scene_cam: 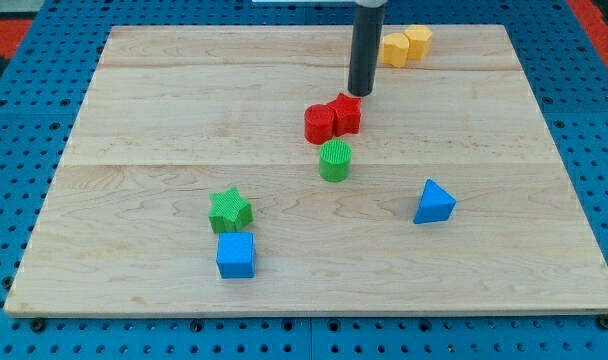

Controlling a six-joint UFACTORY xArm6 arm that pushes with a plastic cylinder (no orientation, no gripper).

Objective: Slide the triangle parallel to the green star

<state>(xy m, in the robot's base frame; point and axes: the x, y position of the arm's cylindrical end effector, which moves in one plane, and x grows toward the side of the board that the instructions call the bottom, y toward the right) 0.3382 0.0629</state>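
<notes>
My tip (360, 94) sits top centre, just behind the red blocks (333, 119) — blue triangle (434, 202) lower right, green star (230, 210) lower left; no jaws — a bare rod.

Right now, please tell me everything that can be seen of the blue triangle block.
The blue triangle block is a small solid wedge with a smooth, plastic-looking surface. It lies flat on the wooden board, toward the view's right, one corner pointing to the view's top. Nothing touches it. The green cylinder stands apart on the view's left of it. My tip is far off, at the red blocks.
</notes>
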